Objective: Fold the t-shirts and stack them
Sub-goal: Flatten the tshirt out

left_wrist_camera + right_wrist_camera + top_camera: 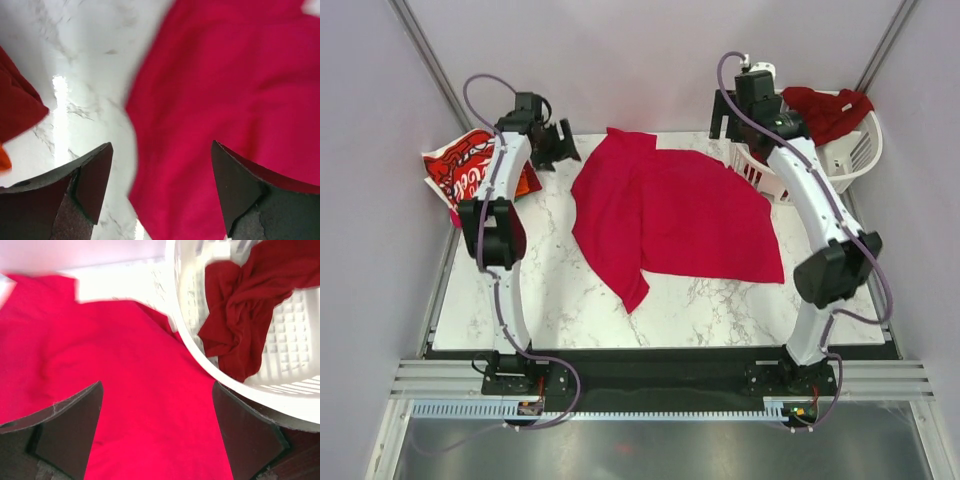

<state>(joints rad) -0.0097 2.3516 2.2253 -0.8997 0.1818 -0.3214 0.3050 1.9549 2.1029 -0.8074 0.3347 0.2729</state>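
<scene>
A plain bright red t-shirt (670, 215) lies spread and crumpled on the marble table (550, 300); it also shows in the left wrist view (230, 100) and the right wrist view (120, 370). My left gripper (558, 143) is open and empty above the shirt's far left edge. My right gripper (725, 125) is open and empty over the shirt's far right part, next to the basket. A dark red t-shirt (825, 108) lies in the white basket (860, 150), also in the right wrist view (240, 315). A red Coca-Cola t-shirt (460, 165) lies at the table's left edge.
The white slatted laundry basket (185, 325) stands at the back right corner, close to my right gripper. An orange cloth (528, 180) peeks out beside the Coca-Cola shirt. Walls enclose the table on three sides.
</scene>
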